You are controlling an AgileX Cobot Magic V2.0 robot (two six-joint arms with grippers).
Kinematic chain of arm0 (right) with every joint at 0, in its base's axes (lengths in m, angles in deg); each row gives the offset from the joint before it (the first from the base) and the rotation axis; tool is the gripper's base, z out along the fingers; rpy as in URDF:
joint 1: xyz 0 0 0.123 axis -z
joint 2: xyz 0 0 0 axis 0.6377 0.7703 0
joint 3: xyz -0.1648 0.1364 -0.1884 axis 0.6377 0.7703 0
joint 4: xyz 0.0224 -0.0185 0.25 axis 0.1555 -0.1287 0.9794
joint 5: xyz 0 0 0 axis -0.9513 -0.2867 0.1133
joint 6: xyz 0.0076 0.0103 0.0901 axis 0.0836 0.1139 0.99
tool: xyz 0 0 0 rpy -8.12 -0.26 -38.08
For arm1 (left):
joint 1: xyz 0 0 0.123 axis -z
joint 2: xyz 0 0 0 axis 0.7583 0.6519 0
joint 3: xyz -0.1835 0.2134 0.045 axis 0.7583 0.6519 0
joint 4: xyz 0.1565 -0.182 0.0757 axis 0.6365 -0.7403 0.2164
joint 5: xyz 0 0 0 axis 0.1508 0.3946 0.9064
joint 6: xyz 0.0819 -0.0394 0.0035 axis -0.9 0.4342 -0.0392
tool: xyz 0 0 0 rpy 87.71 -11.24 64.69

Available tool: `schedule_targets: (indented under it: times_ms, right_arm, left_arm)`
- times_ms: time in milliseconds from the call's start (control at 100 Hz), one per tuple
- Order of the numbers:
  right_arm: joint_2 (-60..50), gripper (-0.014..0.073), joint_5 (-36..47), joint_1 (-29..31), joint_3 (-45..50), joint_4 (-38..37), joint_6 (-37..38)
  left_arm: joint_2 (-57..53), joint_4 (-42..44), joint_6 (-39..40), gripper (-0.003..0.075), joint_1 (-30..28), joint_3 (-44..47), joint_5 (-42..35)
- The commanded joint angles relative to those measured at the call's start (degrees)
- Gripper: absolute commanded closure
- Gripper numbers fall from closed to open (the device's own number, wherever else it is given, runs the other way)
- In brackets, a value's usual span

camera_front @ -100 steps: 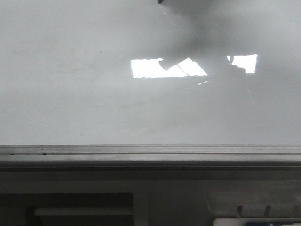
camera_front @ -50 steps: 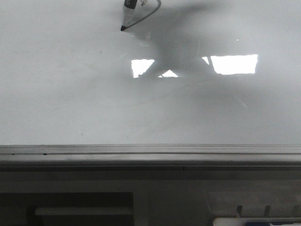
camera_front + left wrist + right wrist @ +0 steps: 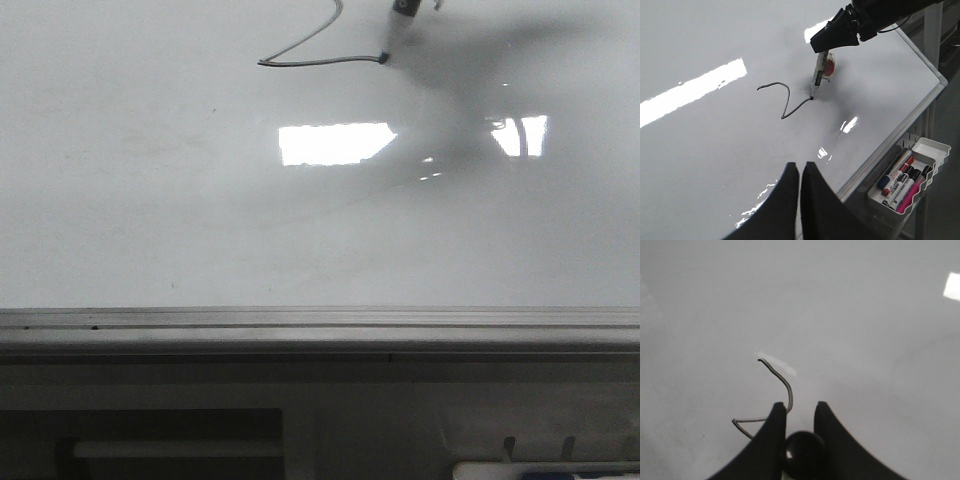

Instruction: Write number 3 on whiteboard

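Observation:
The whiteboard is glossy pale grey and fills the upper part of the front view. A thin dark line, part of the number 3, runs down-left from the top edge to a corner, then right. The tip of a marker touches the line's right end. My right gripper is shut on the marker; the right wrist view shows its jaws round the marker's dark end above the line. My left gripper is shut and empty, over the board near its frame.
A grey metal frame edge borders the board's near side. A white tray with several markers hangs off the board's edge. Bright rectangular reflections lie on the board. A dark grey tray-like structure sits below the frame.
The marker came down from the top edge, drew a slanting stroke down-left to a corner, then moved right along the board, leaving a near-level stroke. The arm's shadow moved right too.

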Motion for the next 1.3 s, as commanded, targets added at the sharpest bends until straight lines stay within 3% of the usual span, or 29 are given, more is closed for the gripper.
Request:
schedule_targets:
  times_ms: [0, 130, 470, 620, 740, 1010, 1100, 1230, 1290]
  right_arm:
    - [-1.3, 0.0653, 1.1, 1.0, 0.5, -2.0, -1.8]
    - [-0.3, 0.0653, 0.0, -0.8, 1.7, 1.7, -1.5]
    - [8.8, 0.0653, 9.6, -12.6, 1.6, 5.5, -1.5]
    - [10.1, 0.0653, 9.9, -13.4, 1.5, 5.6, -1.5]
    - [7.2, 0.0655, 5.9, -13.5, -0.5, 6.1, -1.5]
    - [-1.1, 0.0655, -14.5, -15.3, -14.4, 5.9, -2.4]
    - [-1.4, 0.0655, -16.6, -17.1, -18.2, 5.8, -2.4]
    - [-1.2, 0.0655, -18.6, -21.2, -19.5, 5.1, -7.8]
    - [-1.2, 0.0655, -19.0, -23.5, -19.5, 4.5, -9.0]
  left_arm:
    - [0.9, -1.2, 0.7, 0.0741, -0.2, -1.3, -4.4]
    - [0.9, -1.2, 0.7, 0.0741, -0.2, -1.3, -4.7]
    - [0.9, -1.5, 0.7, 0.0741, -0.2, -1.3, -4.7]
    - [0.9, -2.7, 0.7, 0.0741, -0.2, -1.3, -4.7]
    - [0.9, -3.8, 0.7, 0.0741, -0.2, -1.3, -4.7]
    - [2.1, -6.4, 0.7, 0.0734, -0.2, -1.3, -5.2]
    - [5.2, -9.9, -0.5, 0.0648, 0.1, -1.6, -5.1]
    - [12.0, -19.1, -6.7, 0.0396, 0.2, -4.1, -2.2]
    - [14.8, -24.3, -11.2, 0.0318, 0.2, -5.7, 0.6]
